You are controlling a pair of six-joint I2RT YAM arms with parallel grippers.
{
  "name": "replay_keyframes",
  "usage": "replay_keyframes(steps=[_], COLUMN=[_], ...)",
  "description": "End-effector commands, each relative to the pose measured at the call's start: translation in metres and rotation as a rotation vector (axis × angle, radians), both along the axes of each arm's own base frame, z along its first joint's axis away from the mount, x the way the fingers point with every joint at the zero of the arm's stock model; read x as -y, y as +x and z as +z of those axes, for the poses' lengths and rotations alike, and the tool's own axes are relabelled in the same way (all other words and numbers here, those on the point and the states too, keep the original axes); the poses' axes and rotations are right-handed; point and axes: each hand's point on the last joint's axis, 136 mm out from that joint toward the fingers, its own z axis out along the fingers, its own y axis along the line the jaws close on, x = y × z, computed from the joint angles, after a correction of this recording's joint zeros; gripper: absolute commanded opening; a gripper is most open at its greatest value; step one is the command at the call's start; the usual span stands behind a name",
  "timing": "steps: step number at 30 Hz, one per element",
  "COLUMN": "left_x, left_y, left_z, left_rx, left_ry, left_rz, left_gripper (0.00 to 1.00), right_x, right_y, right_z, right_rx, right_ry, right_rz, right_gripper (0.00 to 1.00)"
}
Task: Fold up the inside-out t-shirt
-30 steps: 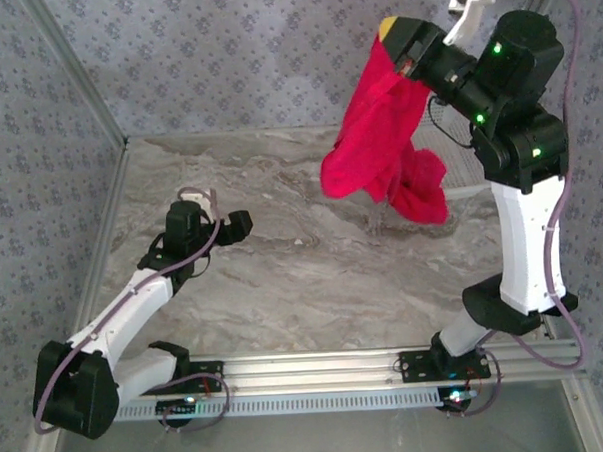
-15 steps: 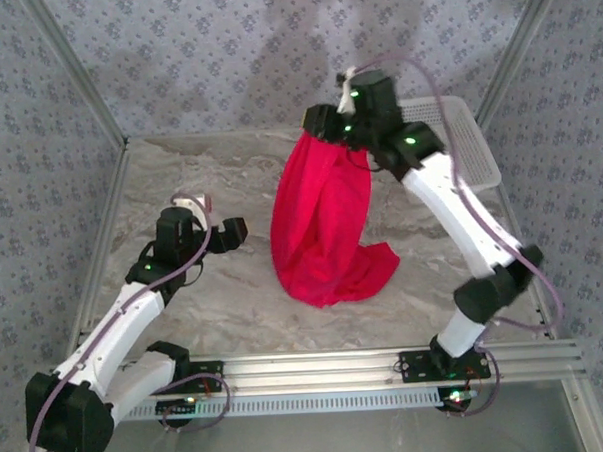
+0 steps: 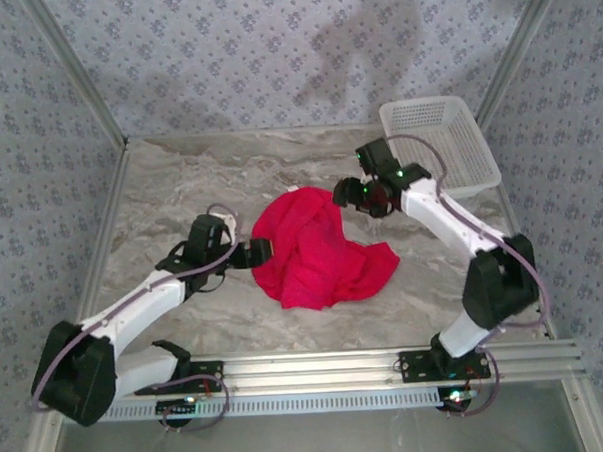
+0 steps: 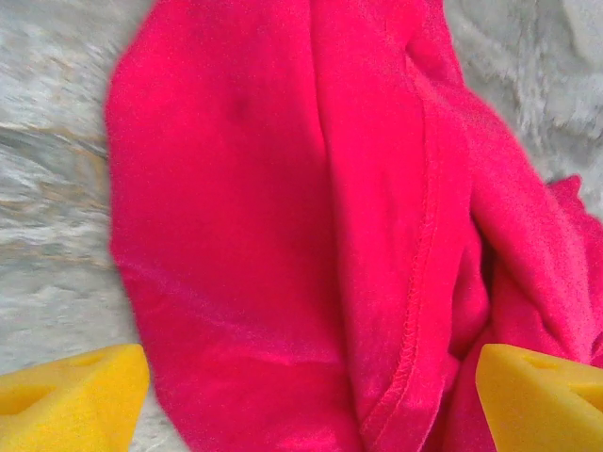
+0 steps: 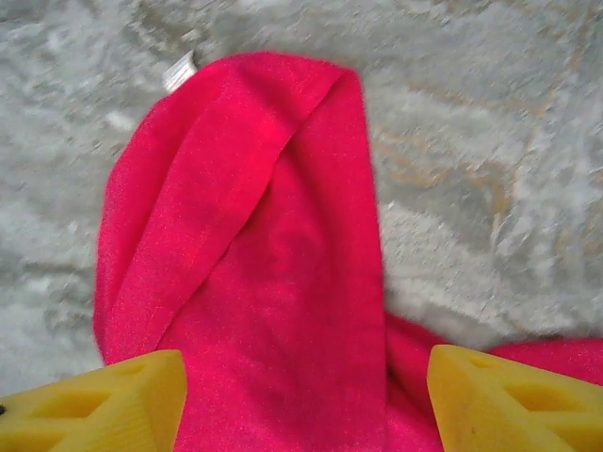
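i see the bright red cloth t-shirt [image 3: 318, 250] lying in a crumpled heap mid-way on the grey marbled tabletop [image 3: 179, 171], small white tag [image 5: 179, 71] at one edge. left gripper [image 3: 256, 253] at its left edge, spread wide, nothing held. right gripper [image 3: 355, 194] by its far right edge, yellow fingers [image 5: 94, 405] wide apart, empty. white plastic mesh basket [image 3: 438, 145] far right.

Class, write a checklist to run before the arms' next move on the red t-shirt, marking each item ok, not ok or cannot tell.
1. The t-shirt lies on the table, in neither pincer: ok.
2. Left pincer open at its edge: ok.
3. Right pincer open over its far end: ok.
4. Flat, spread t-shirt: not ok, bunched.
5. Neck tag in sight: ok.
6. Basket apart from t-shirt: ok.
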Motion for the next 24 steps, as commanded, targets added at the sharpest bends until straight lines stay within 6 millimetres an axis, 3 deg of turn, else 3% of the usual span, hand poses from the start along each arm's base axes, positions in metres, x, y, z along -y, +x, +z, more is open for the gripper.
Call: replay_keyframes(steps=[1,4,9,11,13,14,15,18,24], left_x=[0.027,0.043,0.054,0.051,0.046,0.042,0.039,0.028,0.002], left_y=[0.012,0.016,0.023,0.025,0.026,0.026,0.027,0.031,0.037], left_z=[0.006,-0.004,-0.015,-0.016,-0.013,-0.01,-0.006,0.015,0.065], left_rx=[0.005,-0.029,-0.088,-0.094,-0.092,-0.084,-0.076,-0.026,0.065], left_ry=[-0.035,-0.028,-0.024,0.0,0.026,0.039,0.05,0.074,0.085], left_rz=[-0.044,-0.069,-0.076,-0.063,-0.043,-0.031,-0.021,0.005,0.076], left_gripper=[0.88,0.83,0.49,0.3,0.09,0.0,0.0,0.0,0.0], right_x=[-0.021,-0.032,-0.059,-0.067,-0.068,-0.066,-0.065,-0.054,-0.03], right_y=[-0.03,-0.047,-0.049,-0.045,-0.042,-0.039,-0.038,-0.033,-0.027], right_z=[-0.043,-0.068,-0.092,-0.099,-0.101,-0.097,-0.092,-0.064,0.015], right_rx=[-0.088,-0.129,-0.179,-0.199,-0.214,-0.211,-0.201,-0.146,0.0], right_ry=[0.063,0.076,0.11,0.105,0.097,0.092,0.088,0.065,0.03], right_rz=[0.06,0.063,0.081,0.089,0.088,0.085,0.086,0.088,0.111], right_gripper=[0.68,0.66,0.59,0.46,0.21,0.09,0.01,0.0,0.0])
